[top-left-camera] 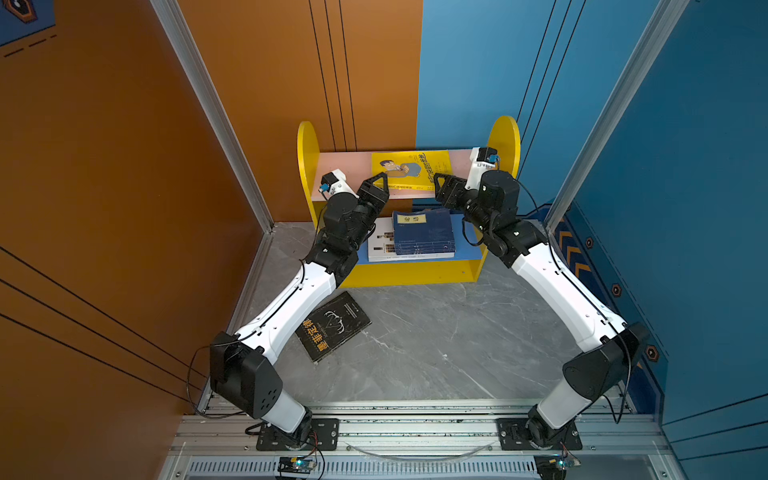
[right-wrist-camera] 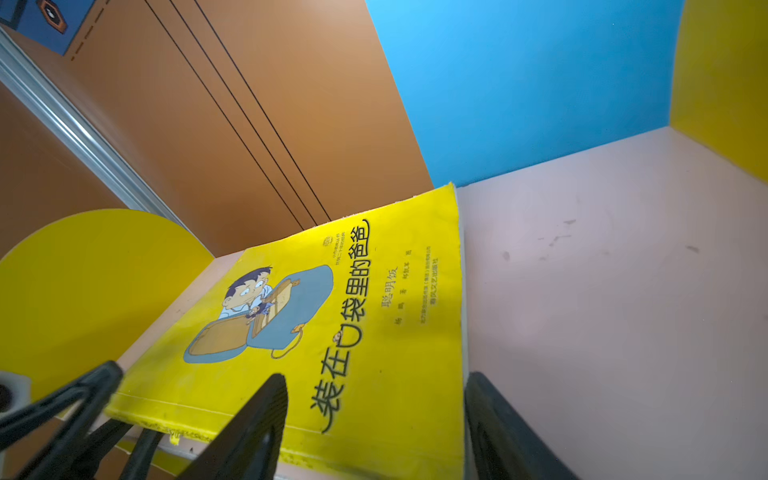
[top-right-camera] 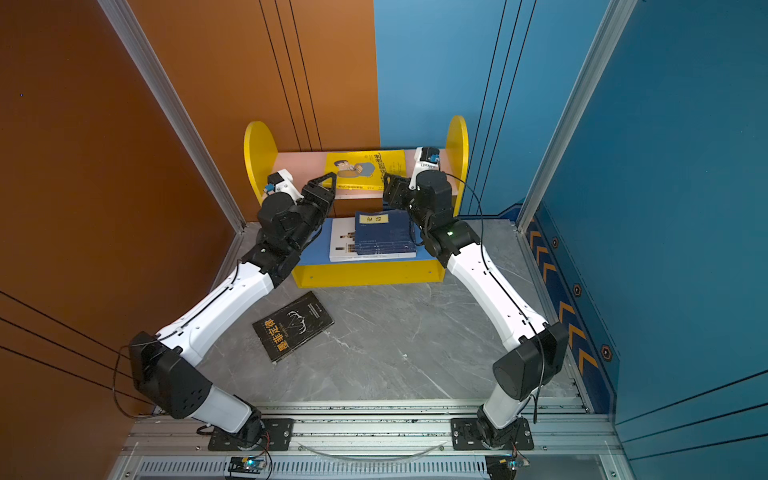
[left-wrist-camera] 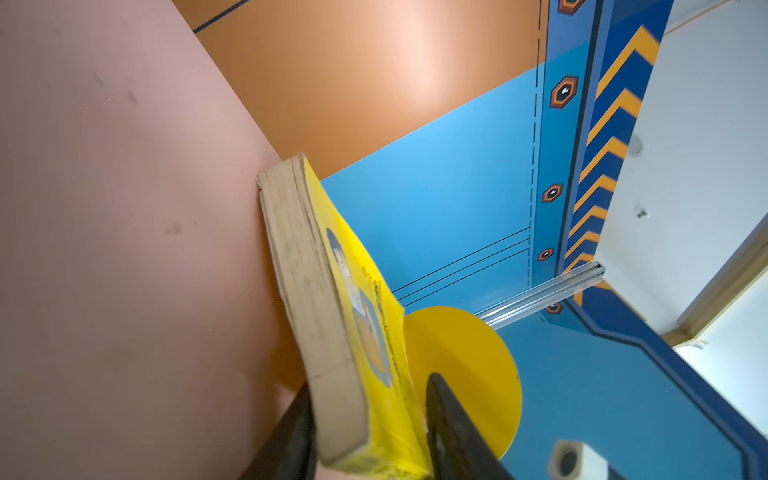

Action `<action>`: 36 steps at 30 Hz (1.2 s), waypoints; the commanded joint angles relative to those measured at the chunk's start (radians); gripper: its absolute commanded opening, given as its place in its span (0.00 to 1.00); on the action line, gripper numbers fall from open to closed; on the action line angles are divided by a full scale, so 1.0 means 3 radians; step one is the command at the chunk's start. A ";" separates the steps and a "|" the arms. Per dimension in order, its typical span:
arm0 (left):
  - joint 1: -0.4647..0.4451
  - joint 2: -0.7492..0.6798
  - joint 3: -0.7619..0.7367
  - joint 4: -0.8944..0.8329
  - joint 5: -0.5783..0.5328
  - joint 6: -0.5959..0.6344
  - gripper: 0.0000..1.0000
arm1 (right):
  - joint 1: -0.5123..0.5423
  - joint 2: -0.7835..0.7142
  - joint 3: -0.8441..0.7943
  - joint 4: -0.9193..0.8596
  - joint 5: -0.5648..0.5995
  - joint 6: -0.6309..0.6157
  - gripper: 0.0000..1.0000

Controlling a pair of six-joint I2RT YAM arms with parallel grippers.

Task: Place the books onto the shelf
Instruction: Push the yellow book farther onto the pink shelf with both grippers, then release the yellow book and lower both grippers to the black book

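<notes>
The yellow book (top-left-camera: 411, 168) (top-right-camera: 365, 168) with a cartoon man lies flat on the pink upper board (top-left-camera: 345, 166) of the shelf (top-left-camera: 306, 149). My left gripper (top-left-camera: 380, 183) (left-wrist-camera: 370, 382) is open, its jaws on either side of the book's left front corner (left-wrist-camera: 332, 311). My right gripper (top-left-camera: 439, 187) (right-wrist-camera: 376, 377) is open at the book's right front edge (right-wrist-camera: 332, 332), one finger over the cover, the other over the bare board. Navy books (top-left-camera: 424, 232) are stacked on a white book (top-left-camera: 380, 245) on the blue lower board. A black book (top-left-camera: 332, 326) (top-right-camera: 293, 326) lies on the floor.
The shelf stands against the back wall, orange on the left and blue on the right. Aluminium posts (top-left-camera: 216, 112) (top-left-camera: 615, 108) flank it. The grey marble floor (top-left-camera: 436, 340) reaches to the metal rail (top-left-camera: 415, 428) that carries both arm bases.
</notes>
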 commanded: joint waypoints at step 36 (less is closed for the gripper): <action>0.0876 -0.2428 -0.2007 -0.2416 -0.0786 0.1368 0.98 | 0.0316 -0.1470 -0.1338 0.0024 -0.0200 -0.0544 1.00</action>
